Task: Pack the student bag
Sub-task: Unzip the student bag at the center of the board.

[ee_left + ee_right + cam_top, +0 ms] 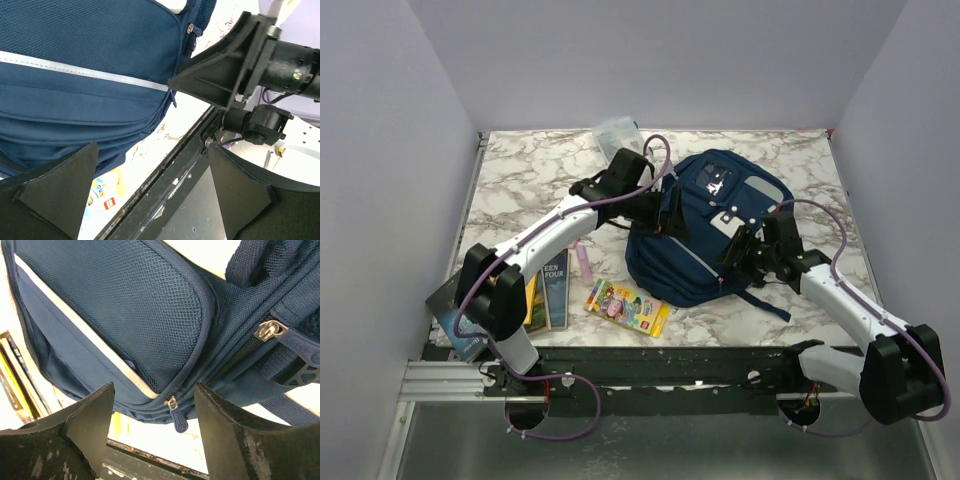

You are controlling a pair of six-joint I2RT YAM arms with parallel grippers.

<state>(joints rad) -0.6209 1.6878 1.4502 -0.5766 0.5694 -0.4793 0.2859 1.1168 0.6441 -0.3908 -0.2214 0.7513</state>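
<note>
The student bag (705, 235) is a navy backpack lying in the middle of the marble table, its white label facing up. My left gripper (665, 212) hovers at the bag's left side; in the left wrist view it (150, 200) stands open and holds nothing, with the bag's mesh pocket (85, 35) above it. My right gripper (738, 250) is at the bag's near right side. In the right wrist view it (155, 415) is open, and a navy zipper pull (178, 421) hangs between its fingers, touching neither. A second metal zipper pull (270, 330) sits further right.
A colourful crayon box (628, 306) lies in front of the bag, with books (550, 285) and a pink item (583, 262) to its left. A clear plastic pouch (617, 132) lies at the back. Another book (455, 320) is at the near left edge.
</note>
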